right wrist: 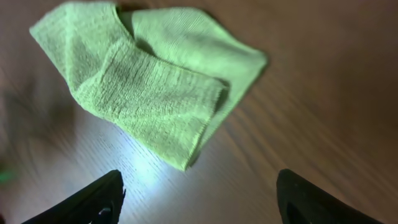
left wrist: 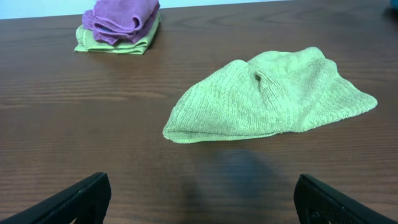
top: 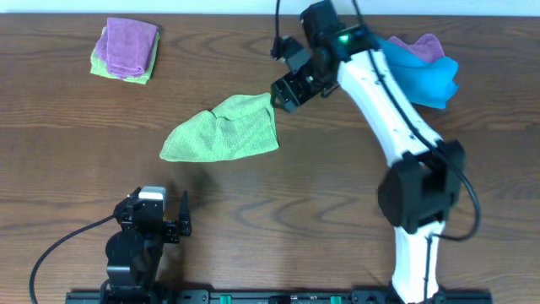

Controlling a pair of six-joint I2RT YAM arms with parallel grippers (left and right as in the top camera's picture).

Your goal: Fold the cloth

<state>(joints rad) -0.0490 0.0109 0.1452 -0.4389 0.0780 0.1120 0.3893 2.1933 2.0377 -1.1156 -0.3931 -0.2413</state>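
A light green cloth [top: 226, 128] lies crumpled and partly folded over itself in the middle of the wooden table. It also shows in the left wrist view [left wrist: 273, 99] and in the right wrist view [right wrist: 149, 81]. My right gripper [top: 285, 91] is open and empty, hovering just past the cloth's upper right corner; its fingers [right wrist: 199, 199] frame bare wood next to the cloth's corner. My left gripper [top: 156, 215] is open and empty near the front edge, its fingers [left wrist: 199, 199] well short of the cloth.
A folded purple cloth on a folded green cloth [top: 126, 51] sits at the back left, also in the left wrist view [left wrist: 121, 25]. A pile of blue and purple cloths [top: 426, 67] lies at the back right, behind the right arm.
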